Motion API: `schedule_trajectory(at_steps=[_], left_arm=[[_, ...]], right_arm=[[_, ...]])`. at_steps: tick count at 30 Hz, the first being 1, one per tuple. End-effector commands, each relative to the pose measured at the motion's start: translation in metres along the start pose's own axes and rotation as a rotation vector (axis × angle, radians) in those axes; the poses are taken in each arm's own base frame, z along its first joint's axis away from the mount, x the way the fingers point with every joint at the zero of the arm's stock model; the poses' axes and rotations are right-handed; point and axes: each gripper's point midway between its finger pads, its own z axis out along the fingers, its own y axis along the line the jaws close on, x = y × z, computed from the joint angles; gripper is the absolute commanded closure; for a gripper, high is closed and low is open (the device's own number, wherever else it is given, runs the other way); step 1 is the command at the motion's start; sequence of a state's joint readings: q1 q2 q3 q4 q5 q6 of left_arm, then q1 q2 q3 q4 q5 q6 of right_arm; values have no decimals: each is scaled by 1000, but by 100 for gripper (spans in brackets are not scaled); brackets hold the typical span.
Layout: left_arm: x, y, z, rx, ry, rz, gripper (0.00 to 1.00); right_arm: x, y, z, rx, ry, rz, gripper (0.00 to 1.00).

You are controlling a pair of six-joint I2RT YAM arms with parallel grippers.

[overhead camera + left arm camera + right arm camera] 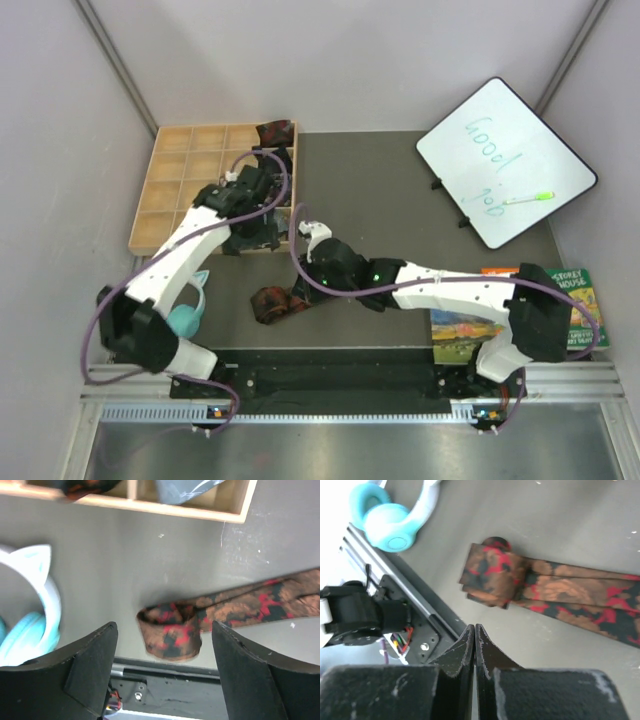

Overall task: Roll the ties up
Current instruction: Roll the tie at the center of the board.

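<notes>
The table (380,180) is dark grey, with pale walls all around it. On the left side sits a wooden tray (170,170) with lots of little boxes, and a dark red rolled tie (275,131) rests at its far corner. Teal headphones (190,315) lie near the left arm's base. The left gripper (164,627) is up by the near edge of the tray. Its two fingers are spread wide and there is nothing between them. Looking down past them, you see the long tie (172,635) on the table, a bit away from that hand and closer to the front rail. One end of this tie is curled into a small loose roll. The rest runs flat off to the right as a long strip, so its long way goes left to right, and in the top view the strip is hidden under the right arm. The right gripper (474,628) has its fingers pressed tight together and holds nothing. It sits just beside the curled end, so I think the right arm is the nearer one for more rolling along the strip. Far right are a whiteboard (505,160) and some books (565,300).
</notes>
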State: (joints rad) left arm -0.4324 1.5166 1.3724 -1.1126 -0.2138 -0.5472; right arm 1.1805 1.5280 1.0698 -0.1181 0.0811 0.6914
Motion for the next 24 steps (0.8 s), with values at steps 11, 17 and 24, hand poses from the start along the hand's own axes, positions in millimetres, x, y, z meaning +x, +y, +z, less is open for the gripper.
schedule_trajectory(at_steps=[11,17,24], left_arm=[[74,43,-51,204,-201,-410,16],[93,45,-42,240,-192,-466,16],[110,39,-27,279,-152,-457,17]], right_arm=[[-17,17,62,-169,195,9,100],[6,3,84,-153,274,29,100],[16,-17,93,-150,272,62,100]])
